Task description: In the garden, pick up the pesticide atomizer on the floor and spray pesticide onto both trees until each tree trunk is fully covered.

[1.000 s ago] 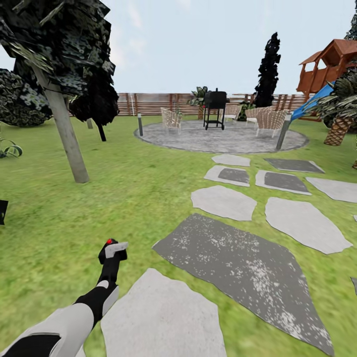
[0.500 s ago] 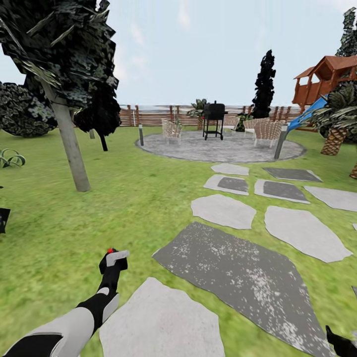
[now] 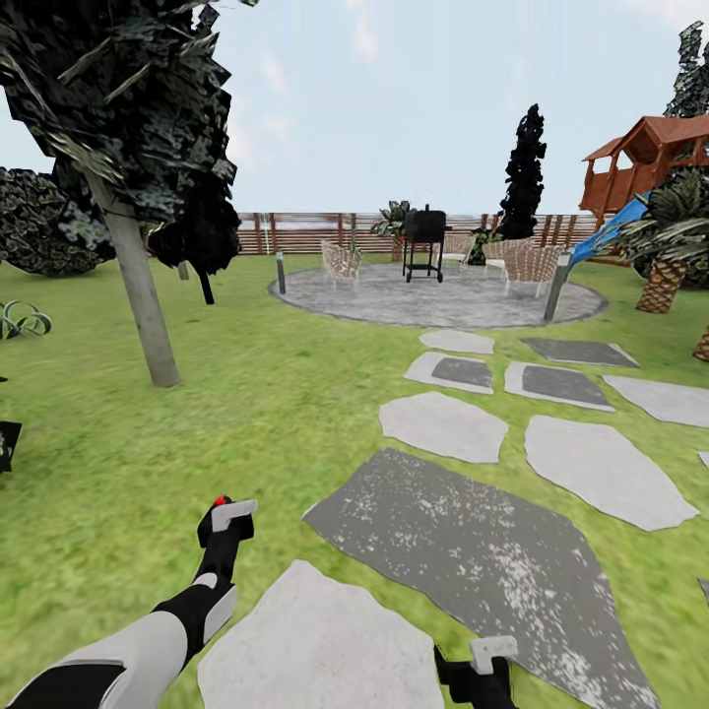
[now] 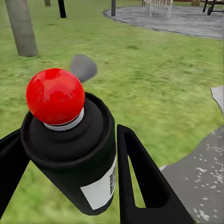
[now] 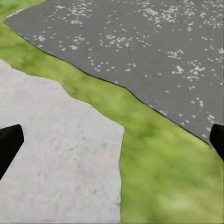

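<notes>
Left gripper (image 4: pixel 65 182): you've got it clamped on the pesticide atomizer (image 4: pixel 70 140), one finger each side of the black body; in head view it's out front over the grass, low-left.
Atomizer: upright-ish in your grip, red tip (image 3: pixel 219 501) on top, pale gripper piece beside it; label patch faces the wrist cam.
Right gripper (image 5: pixel 112 140): jaws wide apart, nothing btwn them; looks down on the grass strip btwn two stepping stones (image 5: pixel 56 158).
Tree trunk (image 3: pixel 143 300): grey-brown, leaning a bit, ahead-left of you, well apart from the atomizer; dark canopy above.
Garden: lawn (image 3: pixel 295 374) all round; stones run fwd-right to the round patio (image 3: pixel 433 295) w/ grill (image 3: pixel 425 241) & chairs.
Backdrop: slatted fence (image 3: pixel 295 231), cypress (image 3: pixel 523 162), playset (image 3: pixel 650 158) far right, palm (image 3: pixel 665 246) below it.
</notes>
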